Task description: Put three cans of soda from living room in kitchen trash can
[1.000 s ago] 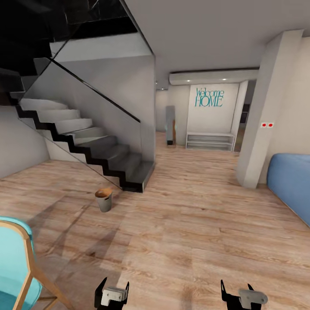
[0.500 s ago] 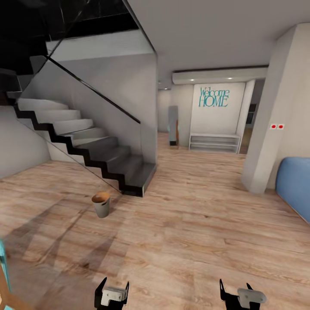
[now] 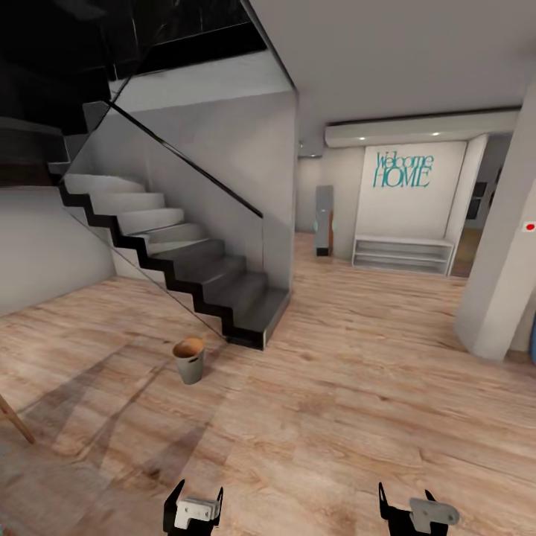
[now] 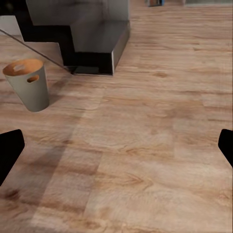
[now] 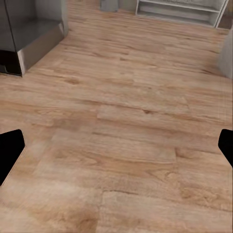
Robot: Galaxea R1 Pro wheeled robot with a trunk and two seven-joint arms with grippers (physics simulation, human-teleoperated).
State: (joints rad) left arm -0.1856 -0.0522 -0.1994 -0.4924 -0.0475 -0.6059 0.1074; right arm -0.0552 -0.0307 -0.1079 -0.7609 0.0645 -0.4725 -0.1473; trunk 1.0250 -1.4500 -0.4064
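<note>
Bin (image 3: 189,360) at 11 o'clock, by stair foot (image 3: 257,321): light, rigid (judged), grip rim. My left gripper (image 3: 193,505), right gripper (image 3: 408,506): jaws wide, empty.

A dark staircase (image 3: 201,275) rises beside a glass balustrade (image 3: 179,216) — beyond, a "Welcome HOME" sign (image 3: 403,170) above low white shelves (image 3: 403,255).

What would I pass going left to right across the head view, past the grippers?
Chair leg → staircase → small bin → shelf unit under the Welcome HOME sign → pillar.
</note>
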